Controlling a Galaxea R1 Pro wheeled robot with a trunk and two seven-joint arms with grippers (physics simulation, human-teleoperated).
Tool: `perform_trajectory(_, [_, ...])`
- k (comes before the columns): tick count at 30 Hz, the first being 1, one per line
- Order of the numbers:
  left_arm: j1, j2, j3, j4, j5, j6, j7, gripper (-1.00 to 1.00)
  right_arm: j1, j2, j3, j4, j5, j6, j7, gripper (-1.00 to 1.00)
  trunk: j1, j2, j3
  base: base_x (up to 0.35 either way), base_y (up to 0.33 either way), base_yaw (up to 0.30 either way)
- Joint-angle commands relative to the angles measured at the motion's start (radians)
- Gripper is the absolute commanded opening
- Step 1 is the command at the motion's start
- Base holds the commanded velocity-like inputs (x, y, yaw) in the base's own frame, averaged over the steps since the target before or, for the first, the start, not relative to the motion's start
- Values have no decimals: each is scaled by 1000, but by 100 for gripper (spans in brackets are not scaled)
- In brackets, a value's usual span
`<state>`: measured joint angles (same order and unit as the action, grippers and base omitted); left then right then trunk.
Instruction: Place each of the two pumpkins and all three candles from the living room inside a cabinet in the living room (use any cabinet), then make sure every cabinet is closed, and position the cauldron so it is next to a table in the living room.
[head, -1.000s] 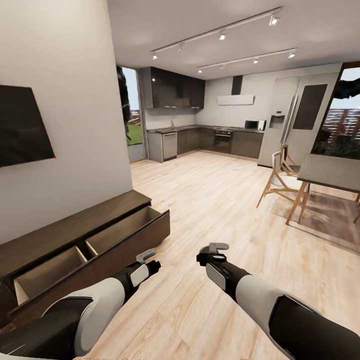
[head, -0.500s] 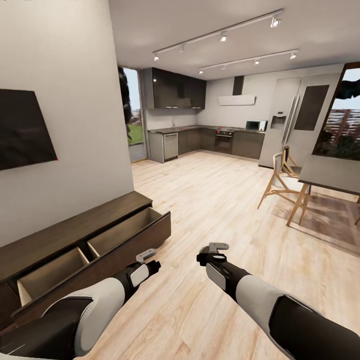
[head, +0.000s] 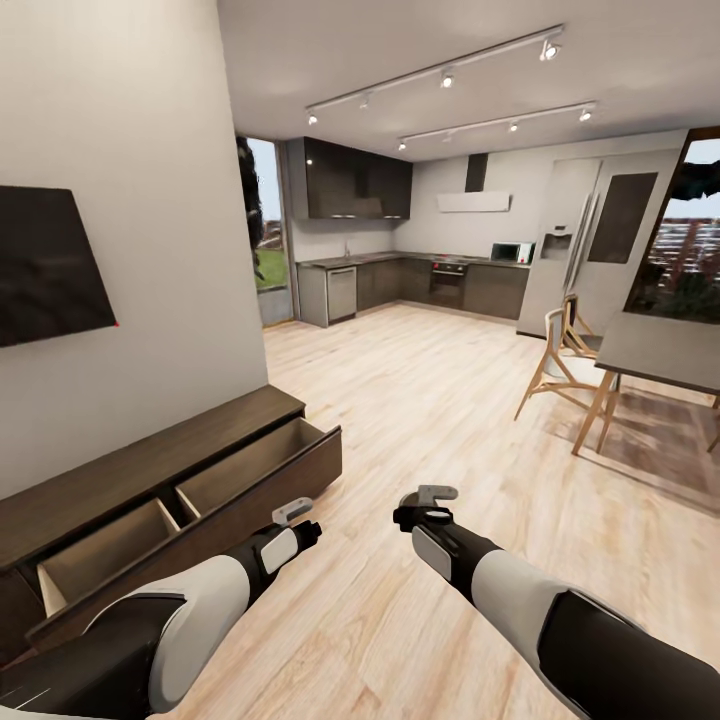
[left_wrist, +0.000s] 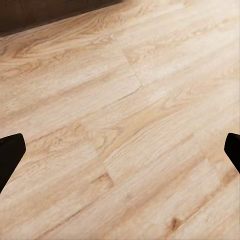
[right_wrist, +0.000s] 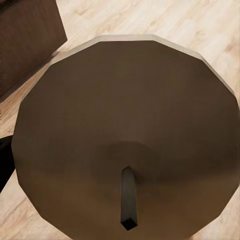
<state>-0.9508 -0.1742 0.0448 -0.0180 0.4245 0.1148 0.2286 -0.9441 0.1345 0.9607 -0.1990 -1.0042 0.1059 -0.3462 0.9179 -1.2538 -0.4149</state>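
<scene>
Open cabinet (head: 190, 480) drawer juts left — floor (head: 420, 400) ahead clear.

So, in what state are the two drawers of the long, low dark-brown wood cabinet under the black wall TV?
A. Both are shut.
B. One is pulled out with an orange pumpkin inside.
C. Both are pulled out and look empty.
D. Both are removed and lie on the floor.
C: in the head view the cabinet has both drawers pulled out, showing only bare pale interiors.

Dark-brown cabinet (head: 150, 470), two drawers open, empty.
</scene>
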Motion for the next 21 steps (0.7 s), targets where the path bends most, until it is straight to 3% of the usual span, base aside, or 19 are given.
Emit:
perform_trajectory(1, [0,0,4,-2,-1,5,5,100,-1,-1,7,-2,-4,6,-7,-100,-4,7,2,0,0,0])
perform_trajectory(21, [0,0,4,-2,0,4,6,100,-1,1,8,-2,-5,6,-7,-100,-81,147,61,0,0,5])
